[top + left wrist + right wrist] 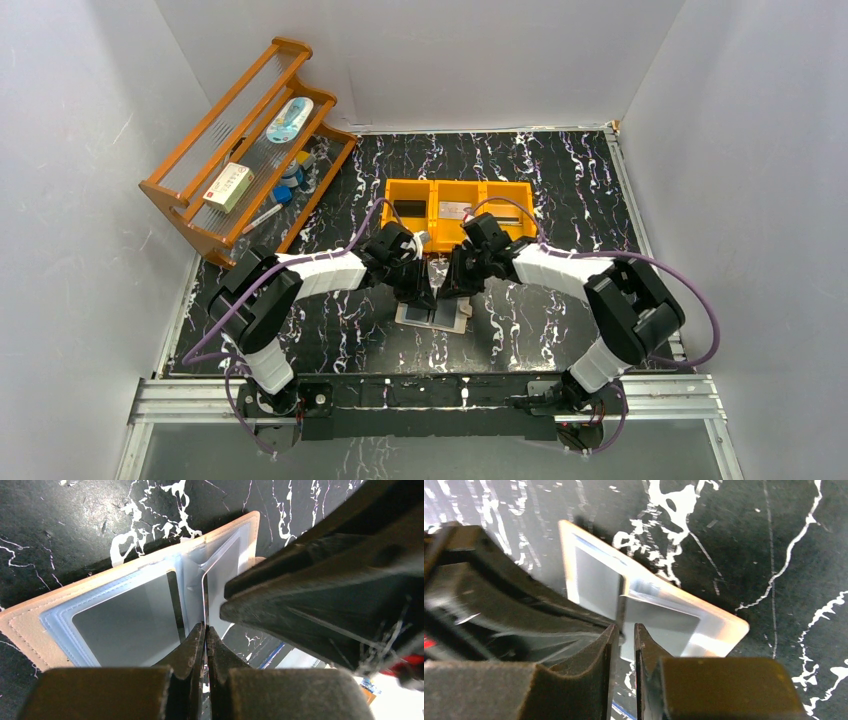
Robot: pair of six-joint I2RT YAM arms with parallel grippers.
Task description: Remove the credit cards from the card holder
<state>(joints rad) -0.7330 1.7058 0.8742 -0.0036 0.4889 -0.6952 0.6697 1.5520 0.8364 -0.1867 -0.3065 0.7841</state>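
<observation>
The beige card holder (432,316) lies open on the black marbled table between both arms, its silvery-blue sleeves facing up (125,622). One thin sleeve leaf (204,595) stands on edge. My left gripper (205,627) is shut on the near end of that leaf. My right gripper (625,628) comes from the opposite side, its jaws a narrow gap apart with the leaf's edge (621,607) at the mouth, against the left finger. Grey panels show inside the sleeves; I cannot tell whether they are credit cards. In the top view the two grippers (425,293) (457,290) almost meet over the holder.
An orange three-compartment tray (460,184) sits just behind the holder, with dark and silvery flat items inside. A wooden rack (190,190) with small boxes and bottles leans at the back left. White walls enclose the table.
</observation>
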